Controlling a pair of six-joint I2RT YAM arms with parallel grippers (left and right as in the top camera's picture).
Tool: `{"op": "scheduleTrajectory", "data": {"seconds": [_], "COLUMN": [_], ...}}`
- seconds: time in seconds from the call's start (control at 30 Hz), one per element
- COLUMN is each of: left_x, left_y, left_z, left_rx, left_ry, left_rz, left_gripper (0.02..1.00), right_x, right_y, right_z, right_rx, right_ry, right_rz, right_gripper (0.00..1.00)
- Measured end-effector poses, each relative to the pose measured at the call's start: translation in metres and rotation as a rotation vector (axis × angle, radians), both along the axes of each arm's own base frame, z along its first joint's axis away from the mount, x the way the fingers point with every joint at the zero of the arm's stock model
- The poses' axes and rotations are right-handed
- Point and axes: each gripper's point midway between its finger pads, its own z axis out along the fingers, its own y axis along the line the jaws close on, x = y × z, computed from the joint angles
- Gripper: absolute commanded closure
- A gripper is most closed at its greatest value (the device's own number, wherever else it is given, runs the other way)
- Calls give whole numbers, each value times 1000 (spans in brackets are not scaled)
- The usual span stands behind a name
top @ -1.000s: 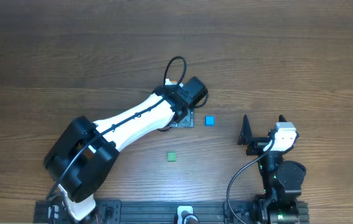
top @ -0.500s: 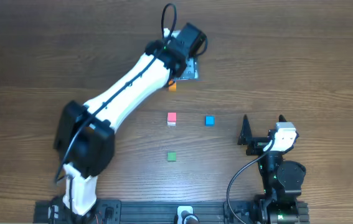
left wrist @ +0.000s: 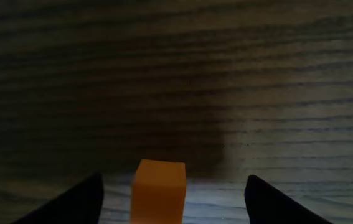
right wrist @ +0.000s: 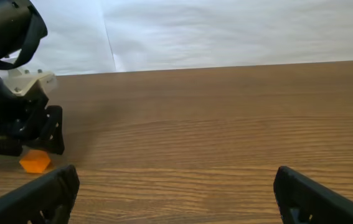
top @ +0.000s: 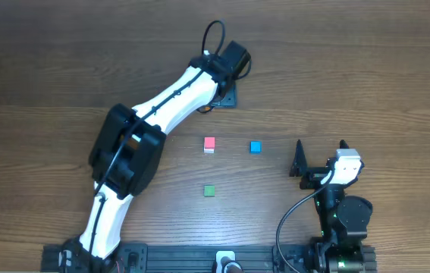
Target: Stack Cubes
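Since left fingers (left wrist: 80, 202) hang spread astride orange cube (left wrist: 158, 190), we judge grasp pending; cube sits on bench (top: 351, 61), 12 o'clock from pink cube (top: 209, 144). Right fingers (right wrist: 39, 199) spread, parked 3 o'clock of blue cube (top: 255, 146), out of way.

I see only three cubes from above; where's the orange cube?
The orange cube sits on the table between the open fingers of the left claw, farther from the bases than the pink cube.
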Motion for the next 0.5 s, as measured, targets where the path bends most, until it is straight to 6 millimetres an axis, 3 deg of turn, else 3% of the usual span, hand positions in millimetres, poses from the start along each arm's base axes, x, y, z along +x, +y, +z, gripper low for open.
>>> {"op": "scheduleTrajectory", "data": {"seconds": [0.5], "left_x": [-7], "left_y": [4], "left_z": [-5], "left_rx": [-12], "left_ry": [54], "left_rz": [5], "left_gripper": [402], "right_x": [0], "right_y": [0], "right_z": [0], "right_rx": [0], "right_ry": [0], "right_rz": [0], "right_gripper": [9]}}
